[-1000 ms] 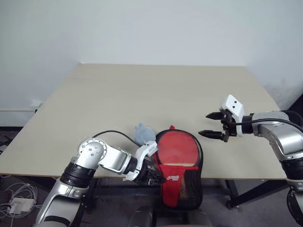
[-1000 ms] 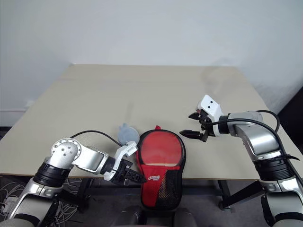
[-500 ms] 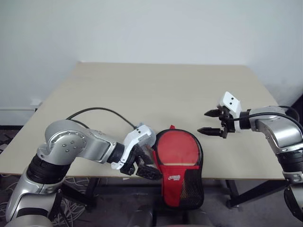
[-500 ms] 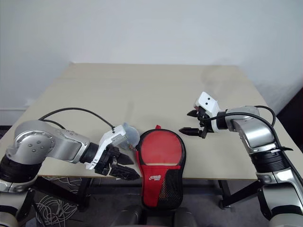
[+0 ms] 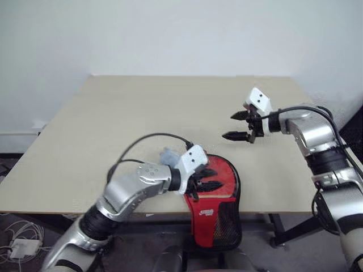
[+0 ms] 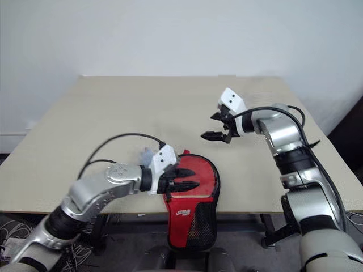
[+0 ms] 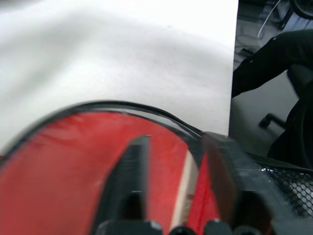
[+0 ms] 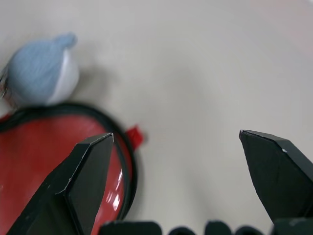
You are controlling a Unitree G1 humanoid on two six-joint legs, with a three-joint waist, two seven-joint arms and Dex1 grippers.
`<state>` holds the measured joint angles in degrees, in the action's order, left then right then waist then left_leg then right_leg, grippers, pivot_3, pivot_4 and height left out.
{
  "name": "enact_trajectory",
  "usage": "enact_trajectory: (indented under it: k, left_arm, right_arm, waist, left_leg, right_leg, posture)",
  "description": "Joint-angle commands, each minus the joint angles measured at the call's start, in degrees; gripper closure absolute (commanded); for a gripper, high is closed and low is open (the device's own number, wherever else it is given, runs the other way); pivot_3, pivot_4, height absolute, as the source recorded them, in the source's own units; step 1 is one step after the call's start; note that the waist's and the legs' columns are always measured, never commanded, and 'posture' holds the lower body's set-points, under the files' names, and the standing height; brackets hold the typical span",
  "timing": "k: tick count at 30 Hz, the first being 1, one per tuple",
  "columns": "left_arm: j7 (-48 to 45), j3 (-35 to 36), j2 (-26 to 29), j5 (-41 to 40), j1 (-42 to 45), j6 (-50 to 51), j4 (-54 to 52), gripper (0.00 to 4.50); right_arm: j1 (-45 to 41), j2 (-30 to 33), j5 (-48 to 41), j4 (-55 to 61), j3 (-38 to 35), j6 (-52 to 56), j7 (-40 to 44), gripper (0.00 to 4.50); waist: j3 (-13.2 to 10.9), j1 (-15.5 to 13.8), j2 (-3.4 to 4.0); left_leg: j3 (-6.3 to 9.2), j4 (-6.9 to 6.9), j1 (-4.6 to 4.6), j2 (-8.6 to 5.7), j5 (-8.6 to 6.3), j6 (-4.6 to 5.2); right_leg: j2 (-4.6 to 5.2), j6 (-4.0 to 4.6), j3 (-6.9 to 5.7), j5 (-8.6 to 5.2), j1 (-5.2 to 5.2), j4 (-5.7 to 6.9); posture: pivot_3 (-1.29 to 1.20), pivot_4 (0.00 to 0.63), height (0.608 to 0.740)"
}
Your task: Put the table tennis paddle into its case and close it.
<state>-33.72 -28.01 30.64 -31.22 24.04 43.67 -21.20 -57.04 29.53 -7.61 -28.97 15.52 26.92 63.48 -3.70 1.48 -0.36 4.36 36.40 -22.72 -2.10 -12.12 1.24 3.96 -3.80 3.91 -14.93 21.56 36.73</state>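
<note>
The red-faced table tennis paddle lies inside the soft red paddle-shaped zip case at the near edge of the pale wooden table. Its round head points away across the table, and the long axis runs back toward the robot, where the case's black mesh end hangs over the table edge. The left gripper hovers just over the paddle's face, its black fingers a small way apart with nothing between them. A small grey-blue and white soft object sits on the table just behind that gripper, beside the case's rim. The right gripper hangs above bare tabletop beyond the case, fingers spread wide and empty.
</note>
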Motion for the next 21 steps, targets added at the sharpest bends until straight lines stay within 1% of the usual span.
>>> enact_trajectory:
  k: [1,2,5,7,11,16,21]
  left_arm:
    - [-1.68,-1.34,-0.08,6.62,-0.79,-5.50,1.78,4.27]
    - [-2.45,-2.49,-0.01,8.42,-1.45,-6.91,2.50,4.42]
    - [-3.85,-4.18,-1.31,11.34,-2.98,-8.93,3.30,4.42]
    - [-3.92,-4.41,-2.65,12.55,-3.64,-9.17,3.29,4.42]
    - [-4.71,-5.85,-4.64,14.62,-5.58,-9.76,1.67,4.42]
    - [-5.60,-6.08,-4.39,16.83,-6.87,-9.74,0.65,4.42]
    - [-5.70,-4.26,-3.72,17.98,-8.58,-10.08,0.94,4.42]
  right_arm:
    - [-5.53,-4.16,1.92,-6.39,0.51,-3.39,0.10,0.00]
    - [-7.34,-6.30,2.28,-8.87,0.96,-3.85,0.52,0.00]
    - [-11.13,-11.02,2.94,-13.99,2.05,-4.30,3.07,0.00]
    - [-12.46,-12.94,3.32,-15.50,2.83,-4.18,5.33,0.00]
    - [-13.81,-17.91,5.19,-16.63,7.54,-4.32,12.36,0.00]
    - [-13.64,-20.91,7.18,-18.54,9.51,-6.08,14.82,0.00]
    - [-13.24,-24.15,8.80,-21.50,9.46,-8.58,13.62,0.00]
  waist:
    - [-0.01,0.04,0.03]
    - [-0.03,0.09,0.07]
    - [-0.04,0.41,0.14]
    - [-0.05,0.46,0.16]
    - [-0.01,1.02,0.22]
    - [-0.02,1.26,0.27]
    - [0.00,1.53,0.32]
  left_leg:
    - [-0.01,0.00,0.01,0.00,0.00,0.00]
    - [-0.01,-0.01,0.02,0.00,0.01,-0.01]
    - [-0.03,-0.02,0.04,-0.01,0.03,-0.03]
    - [0.09,-0.03,0.02,-0.04,0.04,-0.03]
    - [0.53,-0.03,0.04,-0.07,0.04,-0.05]
    - [0.78,-0.03,0.05,-0.12,0.11,-0.17]
    - [0.83,-0.14,0.10,-0.10,0.16,-0.26]
  right_leg:
    - [-0.01,0.00,0.00,0.00,0.01,0.02]
    - [-0.01,0.00,0.00,0.01,0.00,0.04]
    - [-0.02,0.02,0.02,0.02,0.02,0.08]
    - [-0.01,0.02,-0.04,0.03,0.04,0.09]
    - [-0.02,0.01,-0.10,0.03,0.08,0.15]
    - [-0.04,0.02,-0.19,0.03,0.14,0.33]
    - [-0.07,0.02,-0.18,0.03,0.20,0.38]
  posture:
    - [0.00,0.000,0.734]
    - [0.00,0.000,0.734]
    - [0.00,0.000,0.734]
    - [0.00,0.000,0.734]
    - [0.00,0.000,0.734]
    - [0.00,0.000,0.734]
    - [0.00,0.000,0.734]
